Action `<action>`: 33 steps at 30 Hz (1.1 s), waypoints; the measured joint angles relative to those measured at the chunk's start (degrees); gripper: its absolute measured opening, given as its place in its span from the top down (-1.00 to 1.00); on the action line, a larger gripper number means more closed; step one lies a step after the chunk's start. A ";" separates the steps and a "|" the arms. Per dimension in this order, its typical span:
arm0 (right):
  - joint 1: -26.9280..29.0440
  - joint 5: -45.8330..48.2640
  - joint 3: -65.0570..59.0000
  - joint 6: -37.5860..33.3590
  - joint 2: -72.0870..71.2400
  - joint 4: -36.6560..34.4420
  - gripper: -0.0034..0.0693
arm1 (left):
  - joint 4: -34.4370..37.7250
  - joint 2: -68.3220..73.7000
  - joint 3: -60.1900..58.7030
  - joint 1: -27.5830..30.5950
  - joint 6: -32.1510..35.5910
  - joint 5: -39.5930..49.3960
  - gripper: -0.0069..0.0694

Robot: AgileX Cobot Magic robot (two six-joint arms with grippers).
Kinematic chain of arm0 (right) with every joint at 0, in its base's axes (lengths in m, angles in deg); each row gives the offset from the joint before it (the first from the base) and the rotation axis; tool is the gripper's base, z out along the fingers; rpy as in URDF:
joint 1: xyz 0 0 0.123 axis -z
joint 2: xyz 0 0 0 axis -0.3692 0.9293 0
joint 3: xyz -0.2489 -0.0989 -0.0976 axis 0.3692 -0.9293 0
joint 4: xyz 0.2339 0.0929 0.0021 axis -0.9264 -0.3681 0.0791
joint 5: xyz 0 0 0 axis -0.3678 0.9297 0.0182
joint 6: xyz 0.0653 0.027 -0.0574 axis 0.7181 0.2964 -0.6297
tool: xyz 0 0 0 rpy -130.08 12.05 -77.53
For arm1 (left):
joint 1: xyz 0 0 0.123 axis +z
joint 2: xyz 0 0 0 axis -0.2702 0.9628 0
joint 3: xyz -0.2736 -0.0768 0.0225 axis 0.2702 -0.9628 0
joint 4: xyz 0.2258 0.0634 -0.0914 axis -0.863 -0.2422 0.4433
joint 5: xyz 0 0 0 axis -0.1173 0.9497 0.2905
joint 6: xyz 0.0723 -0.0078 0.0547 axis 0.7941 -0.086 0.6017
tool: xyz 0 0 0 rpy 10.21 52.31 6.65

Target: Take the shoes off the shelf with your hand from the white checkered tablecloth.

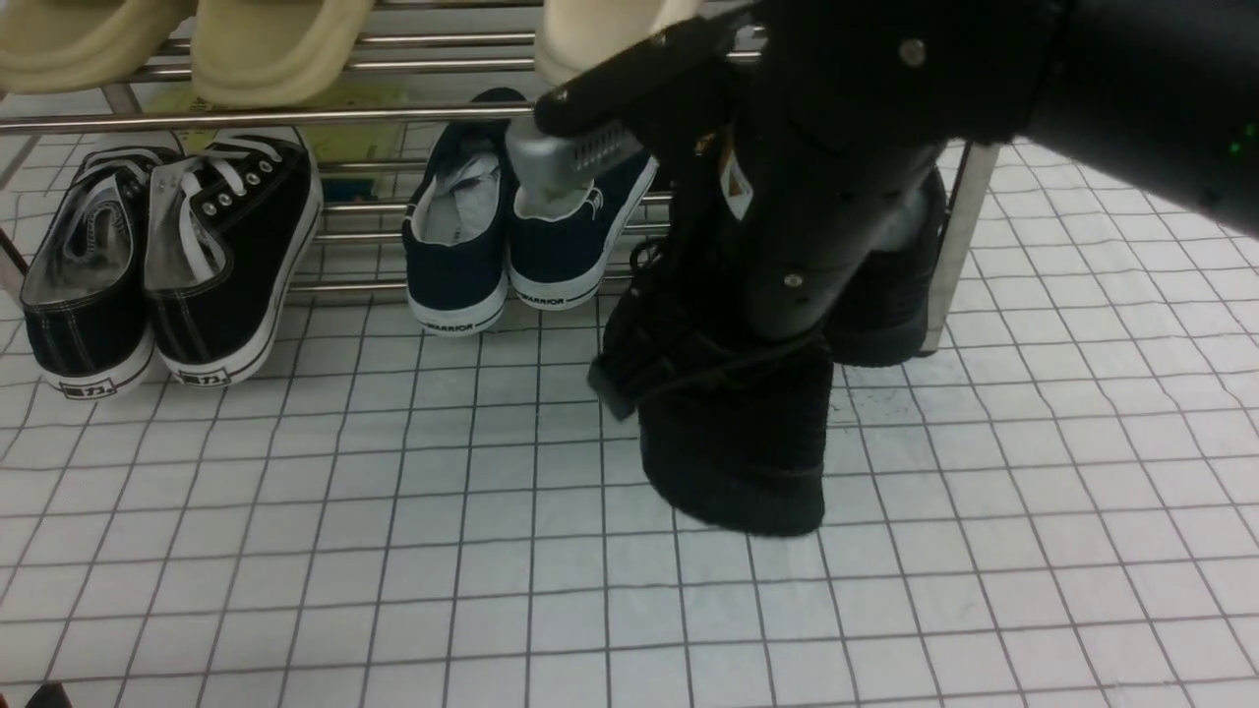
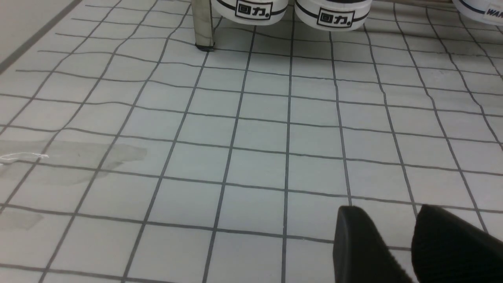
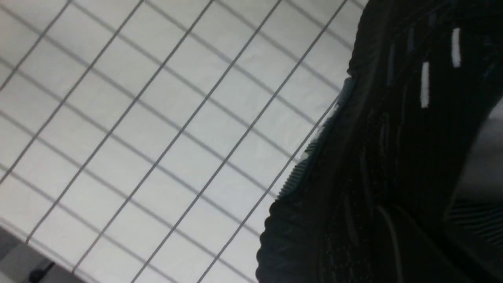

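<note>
One black knit sneaker of the shoes (image 1: 738, 462) hangs from my right gripper above the white checkered tablecloth (image 1: 393, 551) just in front of the shelf (image 1: 295, 118). My right gripper (image 1: 664, 364) is shut on its laced top. The other black sneaker (image 1: 885, 305) sits behind my arm by the shelf's right post (image 1: 949, 246). In the right wrist view the sneaker's dark knit and ribbed sole (image 3: 373, 177) fill the side over the cloth (image 3: 157, 118). My left gripper (image 2: 387, 220) hovers open over bare cloth (image 2: 235, 157), holding nothing.
A black canvas pair with white laces (image 1: 167, 265) and a navy white-soled pair (image 1: 511, 256) stand on the low tier. Cream slippers (image 1: 266, 44) rest on the upper bars. The left wrist view shows a shelf post (image 2: 202, 23) and the canvas heels (image 2: 255, 10).
</note>
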 joint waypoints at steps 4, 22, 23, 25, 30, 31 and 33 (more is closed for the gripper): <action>-1.83 0.00 -4.64 1.86 -0.03 0.43 0.89 | 0.00 0.00 0.00 0.00 0.00 0.00 0.19; -1.78 -5.87 -6.83 9.15 8.84 15.52 0.83 | 0.00 0.00 0.00 0.00 0.00 0.00 0.19; -1.78 -6.18 -6.83 9.76 9.71 15.53 0.80 | 0.00 0.00 0.00 0.00 0.00 0.00 0.19; -1.78 -6.59 -6.83 10.68 11.43 14.96 0.65 | 0.00 0.00 0.00 0.00 0.00 0.00 0.19; -1.78 -4.85 -6.83 9.72 12.35 13.39 0.15 | 0.00 0.00 0.00 0.00 0.00 0.00 0.19; -1.78 -4.54 -6.77 9.55 12.35 13.39 0.12 | 0.00 0.00 0.00 0.00 0.00 0.00 0.19; -1.25 -2.78 -5.32 7.51 12.27 13.53 0.00 | 0.00 0.00 0.00 0.00 0.00 0.00 0.19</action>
